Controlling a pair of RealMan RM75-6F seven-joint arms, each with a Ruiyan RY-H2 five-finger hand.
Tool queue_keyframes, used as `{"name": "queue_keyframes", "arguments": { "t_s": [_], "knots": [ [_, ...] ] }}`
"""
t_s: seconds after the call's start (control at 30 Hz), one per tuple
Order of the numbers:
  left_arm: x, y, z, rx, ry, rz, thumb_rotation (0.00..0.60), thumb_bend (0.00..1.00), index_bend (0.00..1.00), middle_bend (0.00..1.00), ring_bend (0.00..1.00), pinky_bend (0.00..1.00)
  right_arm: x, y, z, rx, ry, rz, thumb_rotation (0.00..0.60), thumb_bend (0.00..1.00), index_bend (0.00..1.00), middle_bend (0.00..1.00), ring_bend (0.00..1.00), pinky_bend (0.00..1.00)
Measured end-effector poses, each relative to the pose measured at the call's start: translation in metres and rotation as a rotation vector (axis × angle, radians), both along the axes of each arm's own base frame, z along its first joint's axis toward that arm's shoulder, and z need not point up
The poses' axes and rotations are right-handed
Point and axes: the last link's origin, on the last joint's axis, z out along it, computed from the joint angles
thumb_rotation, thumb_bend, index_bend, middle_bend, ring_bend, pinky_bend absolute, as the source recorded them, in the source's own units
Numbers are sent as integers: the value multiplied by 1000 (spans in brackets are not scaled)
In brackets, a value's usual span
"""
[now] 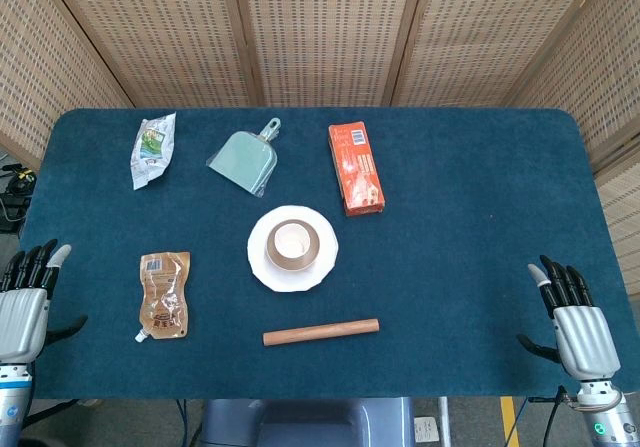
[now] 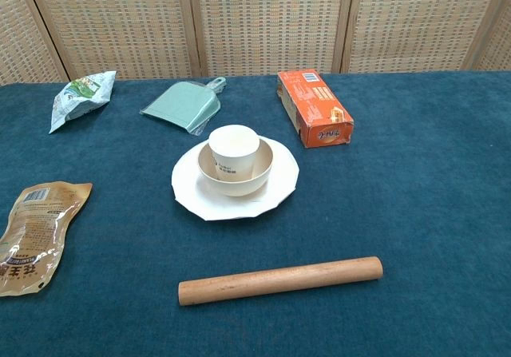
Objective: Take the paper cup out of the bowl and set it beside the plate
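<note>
Silver-backed left hand (image 1: 22, 312) and right hand (image 1: 578, 327), black fingers (image 1: 565, 279)

You have a table covered in dark blue cloth (image 1: 470, 217), backed by woven wicker screens. On it, near the middle, sits a round white plate (image 2: 192, 197), which carries a bowl. Behind the plate lie a pale green plastic dustpan (image 2: 182, 106) with its handle pointing away from you, and to its right an orange rectangular cardboard box (image 2: 314, 108). At the far left corner lies a crumpled white-and-green snack bag (image 2: 78, 97). On your near left lies a flat brown spouted pouch (image 2: 33, 234). In front of the plate lies a plain wooden rolling pin (image 2: 279, 280), on its side.
</note>
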Motion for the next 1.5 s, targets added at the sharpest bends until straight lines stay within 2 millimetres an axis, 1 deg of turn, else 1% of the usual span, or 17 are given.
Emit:
{"name": "queue_keyframes", "arguments": {
  "t_s": [0.27, 0.43, 0.53, 0.63, 0.73, 0.8, 0.83, 0.93, 1.07, 1.13, 1.23, 1.33, 1.5],
  "knots": [
    [2, -1, -1, -1, 0, -5, 600, 23, 0, 0, 0, 0, 0, 1, 2, -3, -7, 1, 600, 127, 0, 0, 0, 0],
    [4, 3, -2, -5, -12, -10, 600, 23, 0, 0, 0, 0, -1, -1, 4, -9, -10, -5, 600, 126, 0, 0, 0, 0],
    [6, 11, -3, -19, -19, -10, 600, 23, 0, 0, 0, 0, -1, -2, 9, -29, -11, -1, 600, 125, 0, 0, 0, 0],
    [13, 27, -5, -35, -11, -27, 600, 23, 0, 0, 0, 0, -2, -4, 12, -42, -13, -4, 600, 126, 0, 0, 0, 0],
    [25, 44, -7, -53, 3, -60, 600, 28, 2, 0, 0, 0, -3, -6, 14, -51, -17, -11, 600, 126, 0, 0, 0, 0],
    [37, 57, -10, -75, 5, -90, 600, 38, 30, 0, 0, 0, -4, -8, 15, -56, -19, -19, 600, 126, 0, 0, 0, 0],
    [43, 63, -12, -87, 6, -105, 600, 45, 62, 0, 0, 0, -5, -9, 16, -58, -20, -24, 600, 126, 0, 0, 0, 0],
    [66, 86, -19, -136, 8, -162, 600, 81, 144, 0, 0, 0, -9, -12, 18, -67, -23, -44, 600, 126, 0, 0, 0, 0],
    [98, 117, -34, -210, 11, -225, 600, 91, 191, 0, 0, 0, -13, -16, 22, -78, -30, -62, 600, 126, 0, 0, 0, 0],
    [109, 127, -41, -241, 14, -242, 600, 94, 207, 0, 0, 0, -15, -18, 23, -83, -32, -72, 600, 126, 0, 0, 0, 0],
    [125, 143, -55, -298, 38, -271, 600, 97, 211, 0, 0, 0, -21, -21, 26, -92, -35, -96, 600, 125, 0, 0, 0, 0],
    [144, 161, -71, -353, 73, -301, 600, 97, 211, 0, 0, 0, -31, -26, 29, -98, -38, -134, 600, 126, 0, 0, 0, 0],
    [178, 189, -103, -440, 108, -325, 600, 97, 206, 0, 0, 0, -42, -32, 33, -109, -45, -171, 600, 125, 0, 0, 0, 0]
  ]
}}
